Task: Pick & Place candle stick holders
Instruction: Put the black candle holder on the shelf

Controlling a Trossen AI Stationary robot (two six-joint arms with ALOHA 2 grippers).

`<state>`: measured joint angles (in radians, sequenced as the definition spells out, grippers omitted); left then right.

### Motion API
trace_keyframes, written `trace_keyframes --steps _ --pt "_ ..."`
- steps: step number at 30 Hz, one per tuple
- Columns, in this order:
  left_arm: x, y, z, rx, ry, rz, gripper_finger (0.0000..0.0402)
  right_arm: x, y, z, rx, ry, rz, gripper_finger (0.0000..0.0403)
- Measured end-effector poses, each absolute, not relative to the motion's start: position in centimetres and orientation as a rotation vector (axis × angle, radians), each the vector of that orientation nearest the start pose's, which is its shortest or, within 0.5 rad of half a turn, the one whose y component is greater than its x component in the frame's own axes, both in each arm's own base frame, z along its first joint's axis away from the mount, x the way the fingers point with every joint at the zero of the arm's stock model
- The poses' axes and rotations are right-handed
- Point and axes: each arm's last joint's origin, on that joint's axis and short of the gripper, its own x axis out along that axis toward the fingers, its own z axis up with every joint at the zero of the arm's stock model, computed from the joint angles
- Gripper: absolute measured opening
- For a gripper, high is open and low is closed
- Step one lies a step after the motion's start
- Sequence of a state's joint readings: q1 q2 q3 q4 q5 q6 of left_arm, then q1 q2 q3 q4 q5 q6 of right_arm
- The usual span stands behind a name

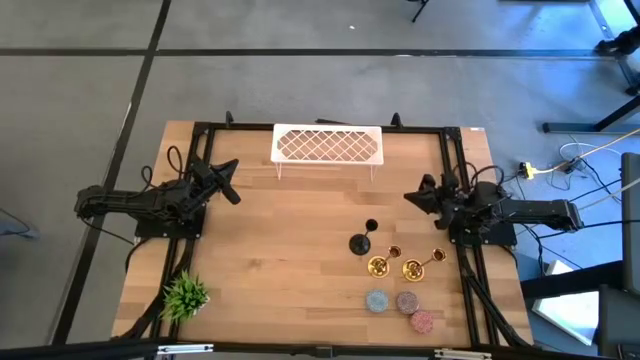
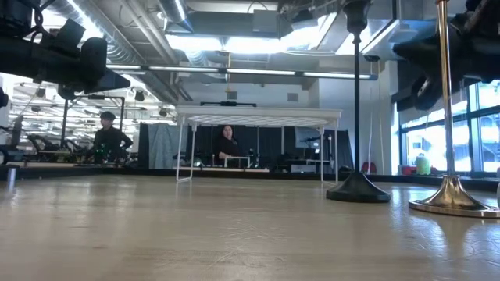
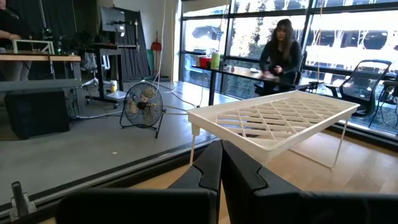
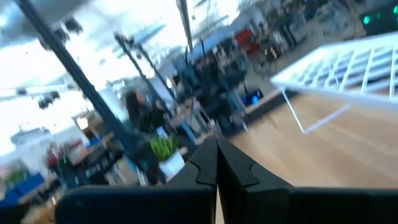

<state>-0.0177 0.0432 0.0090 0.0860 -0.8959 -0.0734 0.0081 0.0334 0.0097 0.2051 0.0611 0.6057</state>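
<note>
Left end effector (image 1: 233,194): fingers together, empty, at the worktop's (image 1: 300,260) left side. Right end effector (image 1: 412,199): fingers together, empty, at the right side. Black holder (image 1: 362,241) and two gold holders (image 1: 381,264) (image 1: 418,265) stand near the front right, close together, below the right end effector.

The high camera looks straight down on the whole wooden table (image 1: 300,240) and both arms; the low camera sits at table-top level, looking across the boards to the white wire rack (image 2: 258,117) and the room behind, with a black stand (image 2: 357,186) and a gold stand (image 2: 451,195) close by. Each wrist camera looks forward past its own fingers; the left faces the rack (image 3: 273,121) closely, the right sees it (image 4: 348,65) farther off, so all four views share the rack (image 1: 328,145).
</note>
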Motion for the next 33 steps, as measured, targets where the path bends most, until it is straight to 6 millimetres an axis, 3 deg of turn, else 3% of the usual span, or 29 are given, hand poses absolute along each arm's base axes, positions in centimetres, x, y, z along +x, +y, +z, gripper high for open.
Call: trace_keyframes --steps 9,14,18,20,27,33 --pt "8.9 2.1 17.1 -0.154 -0.113 0.873 0.0004 9.0 -0.9 20.3 0.717 -0.482 -0.180 0.0000" --pt "8.8 2.1 18.2 -0.484 -0.359 0.828 0.0004 8.7 -1.2 20.7 0.801 -0.586 -0.265 0.0000" --pt "8.4 2.1 19.6 -0.892 -0.654 0.677 0.0004 8.6 -1.3 20.8 0.818 -0.618 -0.305 0.0000" --pt "8.4 2.0 19.9 -0.979 -0.696 0.612 0.0004 8.5 -1.4 21.0 0.823 -0.635 -0.310 0.0000" --pt "8.5 1.4 21.0 -1.028 -0.693 0.270 0.0004 7.9 -1.4 21.9 0.931 -0.757 -0.225 0.0000" --pt "8.1 0.4 22.5 -0.925 -0.643 -0.119 0.0004 7.5 -1.2 22.6 0.986 -0.824 -0.088 0.0000"
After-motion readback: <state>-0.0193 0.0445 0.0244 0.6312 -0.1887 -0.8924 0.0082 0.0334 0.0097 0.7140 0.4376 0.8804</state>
